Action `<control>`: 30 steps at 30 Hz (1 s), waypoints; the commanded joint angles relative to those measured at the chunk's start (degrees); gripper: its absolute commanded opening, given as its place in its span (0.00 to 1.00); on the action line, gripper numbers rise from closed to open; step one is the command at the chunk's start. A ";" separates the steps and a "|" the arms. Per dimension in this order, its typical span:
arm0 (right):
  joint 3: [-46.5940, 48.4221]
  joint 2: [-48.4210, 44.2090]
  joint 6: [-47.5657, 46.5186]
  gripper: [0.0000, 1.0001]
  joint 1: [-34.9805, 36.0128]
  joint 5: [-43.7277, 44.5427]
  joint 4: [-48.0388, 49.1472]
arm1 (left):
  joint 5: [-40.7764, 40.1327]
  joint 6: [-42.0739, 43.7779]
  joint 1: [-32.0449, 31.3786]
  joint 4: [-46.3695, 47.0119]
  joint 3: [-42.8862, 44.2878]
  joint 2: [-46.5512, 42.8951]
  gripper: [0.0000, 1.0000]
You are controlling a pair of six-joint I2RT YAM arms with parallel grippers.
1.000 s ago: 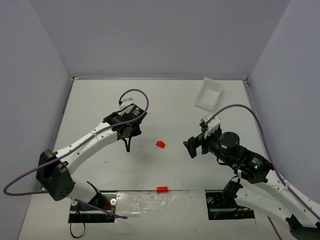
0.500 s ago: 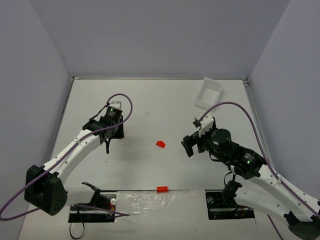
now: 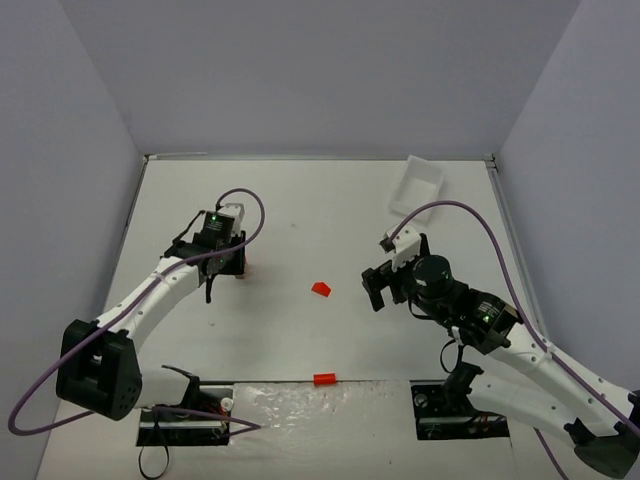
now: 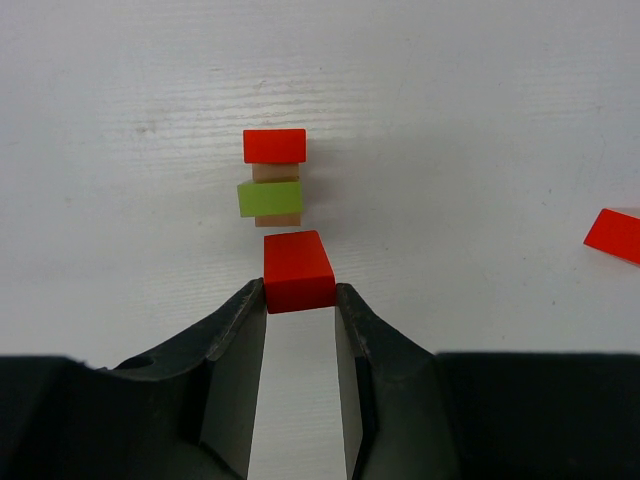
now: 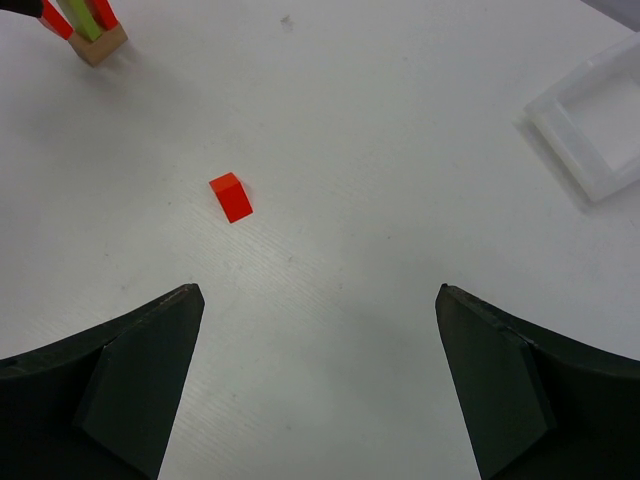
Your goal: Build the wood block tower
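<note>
While left end effector [image 4: 300, 296] grips red block [image 4: 297, 266], wood block tower [image 4: 271, 197] beyond

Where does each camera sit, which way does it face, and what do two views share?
Top view: above and behind the bases, looking down on the table; the left arm and right arm show.
Left wrist view: on the left arm, looking past the left gripper and its held red block toward the tower.
Right wrist view: on the right arm, looking down past the open right gripper at a loose red block and the tray.
Both wrist views show the tower.
</note>
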 commanded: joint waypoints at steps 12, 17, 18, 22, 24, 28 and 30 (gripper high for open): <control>2.83 2.12 0.42 1.00 -0.39 3.16 3.56 | 2.59 2.61 2.30 7.00 -2.10 0.57 0.00; 2.57 2.47 0.60 1.00 -0.48 3.16 3.65 | 2.50 2.70 2.66 8.24 -2.28 1.20 0.00; 2.61 2.62 0.65 1.00 -0.43 3.16 3.65 | 2.60 2.75 2.86 8.44 -2.28 1.30 0.00; 2.91 2.91 0.69 1.00 -0.39 3.07 3.65 | 3.54 2.96 3.36 9.19 -2.36 1.90 0.00; 2.91 3.06 0.52 1.00 -0.47 3.15 3.72 | 3.55 2.96 3.45 9.53 -2.45 2.05 0.00; 3.00 3.35 0.64 1.00 -0.39 3.07 3.74 | 3.64 3.22 3.62 9.60 -1.97 3.30 0.00; 3.08 3.43 0.52 1.00 -0.39 3.07 3.65 | 3.88 3.55 3.87 9.31 -1.68 3.80 0.00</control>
